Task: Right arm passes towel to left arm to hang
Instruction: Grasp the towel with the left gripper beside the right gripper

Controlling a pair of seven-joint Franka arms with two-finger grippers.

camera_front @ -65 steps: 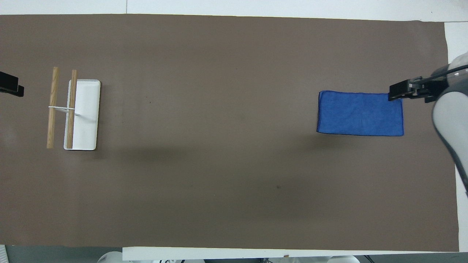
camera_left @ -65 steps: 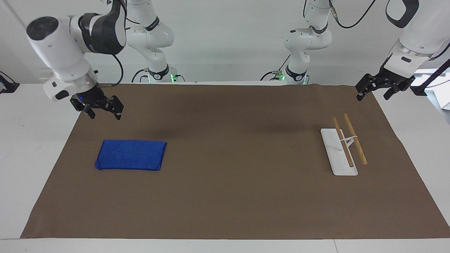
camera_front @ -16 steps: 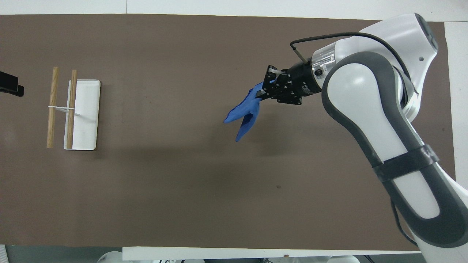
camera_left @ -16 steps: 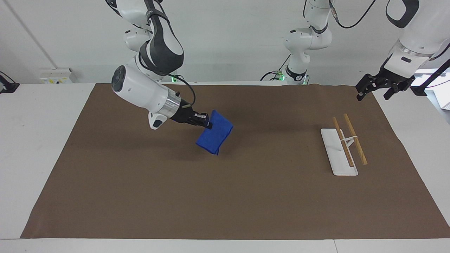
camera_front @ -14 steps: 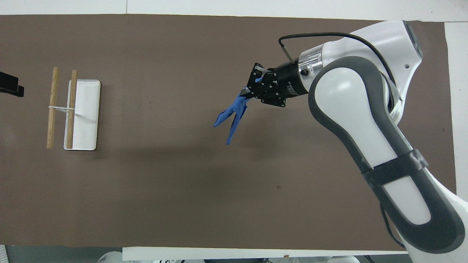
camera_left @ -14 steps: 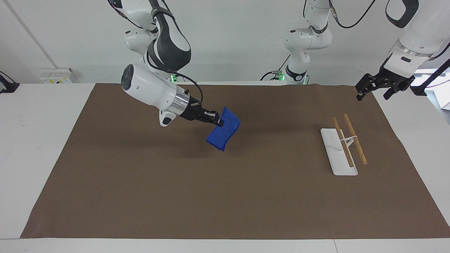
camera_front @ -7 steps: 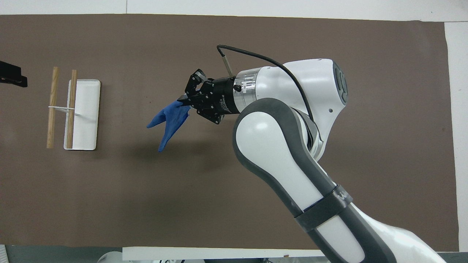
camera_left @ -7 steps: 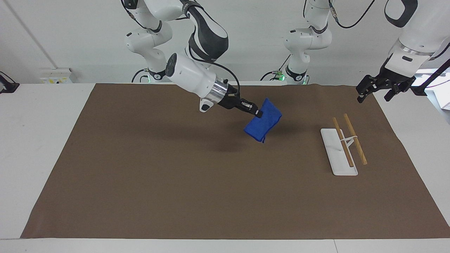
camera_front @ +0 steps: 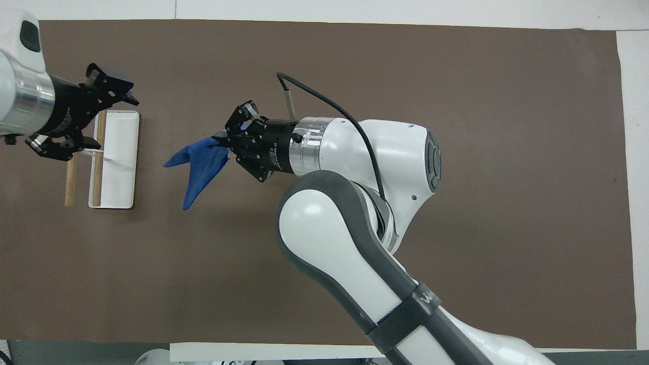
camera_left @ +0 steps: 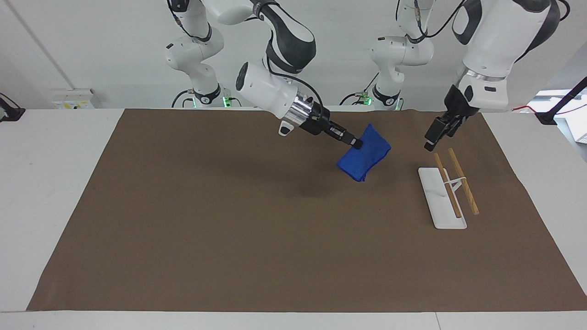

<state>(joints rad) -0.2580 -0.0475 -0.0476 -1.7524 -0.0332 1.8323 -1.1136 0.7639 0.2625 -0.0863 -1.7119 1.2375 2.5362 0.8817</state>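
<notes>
Now, across the worktop (camera_left: 293,275): the right claw (camera_left: 355,145) is clamped on one corner of the blue towel (camera_left: 364,158), which hangs folded in the air over the brown mat (camera_left: 229,220), its long axis sloping down from that pinch. Toward the left arm's end, just beside the towel, the left claw (camera_left: 431,140) hovers with fingers spread wide, holding nothing, above the towel rack (camera_left: 442,199). So the cloth lies between the two claws, apart from the left one; closing that gap looks like the next move.
</notes>
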